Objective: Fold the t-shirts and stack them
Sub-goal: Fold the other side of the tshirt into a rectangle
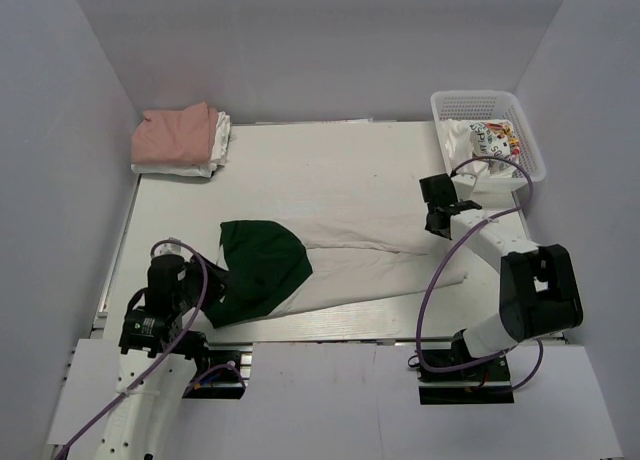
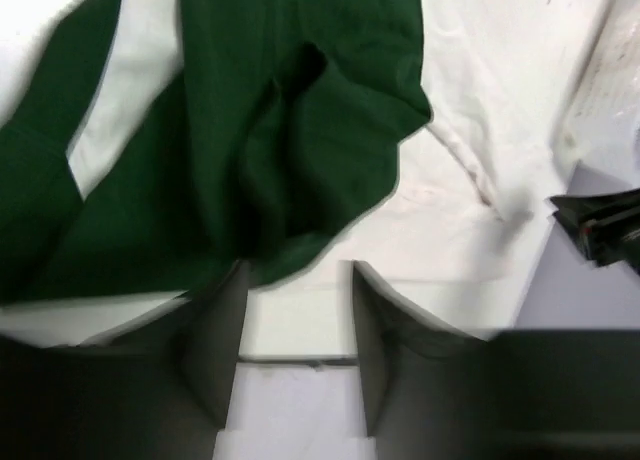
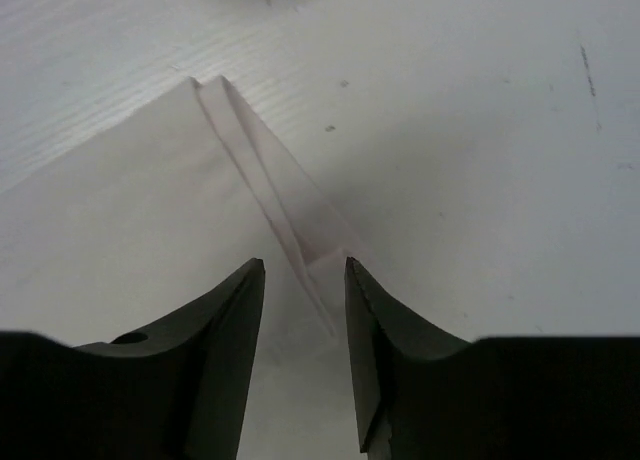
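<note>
The large white t-shirt (image 1: 370, 265) with dark green sleeves (image 1: 258, 268) lies folded into a long strip across the table's middle; its lettering is hidden. My left gripper (image 1: 213, 292) is open at the green sleeve's near edge. In the left wrist view (image 2: 297, 272) only bare table shows between the jaws, and the green cloth (image 2: 250, 130) lies just ahead. My right gripper (image 1: 437, 223) is open at the strip's right end. In the right wrist view (image 3: 300, 268) it straddles a fold of white cloth (image 3: 285, 195). A folded salmon-pink t-shirt (image 1: 178, 135) lies on a folded white t-shirt (image 1: 205, 167) at the back left.
A white plastic basket (image 1: 520, 130) at the back right corner holds a crumpled white cloth with coloured print (image 1: 487, 140). White walls close in the table on three sides. The table's near edge (image 1: 330, 330) runs just in front of the shirt.
</note>
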Tool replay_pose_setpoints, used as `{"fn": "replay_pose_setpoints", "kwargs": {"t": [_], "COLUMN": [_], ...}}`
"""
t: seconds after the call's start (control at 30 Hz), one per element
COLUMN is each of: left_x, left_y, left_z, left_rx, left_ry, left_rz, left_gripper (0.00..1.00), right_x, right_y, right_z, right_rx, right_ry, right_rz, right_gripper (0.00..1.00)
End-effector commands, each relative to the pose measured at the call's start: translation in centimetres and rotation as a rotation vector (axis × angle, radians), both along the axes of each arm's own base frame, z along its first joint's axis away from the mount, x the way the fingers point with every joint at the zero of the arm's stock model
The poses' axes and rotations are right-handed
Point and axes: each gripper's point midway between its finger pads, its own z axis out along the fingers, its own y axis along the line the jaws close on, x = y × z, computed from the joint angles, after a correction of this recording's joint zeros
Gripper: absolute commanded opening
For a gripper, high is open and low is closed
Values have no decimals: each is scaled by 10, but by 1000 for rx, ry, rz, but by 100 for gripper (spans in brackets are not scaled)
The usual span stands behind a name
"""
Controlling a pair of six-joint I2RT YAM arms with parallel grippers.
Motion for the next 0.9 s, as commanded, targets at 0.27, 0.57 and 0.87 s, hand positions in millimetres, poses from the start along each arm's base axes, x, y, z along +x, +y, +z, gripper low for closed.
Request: {"fn": "replay_pose_setpoints", "kwargs": {"t": [0.27, 0.57, 0.87], "left_x": [0, 107, 122], "left_y": [-9, -52, -78], "left_z": [40, 22, -55], "left_rx": [74, 18, 215], "left_ry": [-17, -200, 50], "left_rz": [-174, -329, -473], "left_gripper": [100, 100, 100], "right_x": [-30, 3, -1], "right_y": [33, 102, 90], "right_z": [45, 57, 32], "right_rx": [218, 350, 319], "right_ry": [-181, -194, -128], "right_rz": [181, 501, 429], "right_gripper": [90, 90, 90]}}
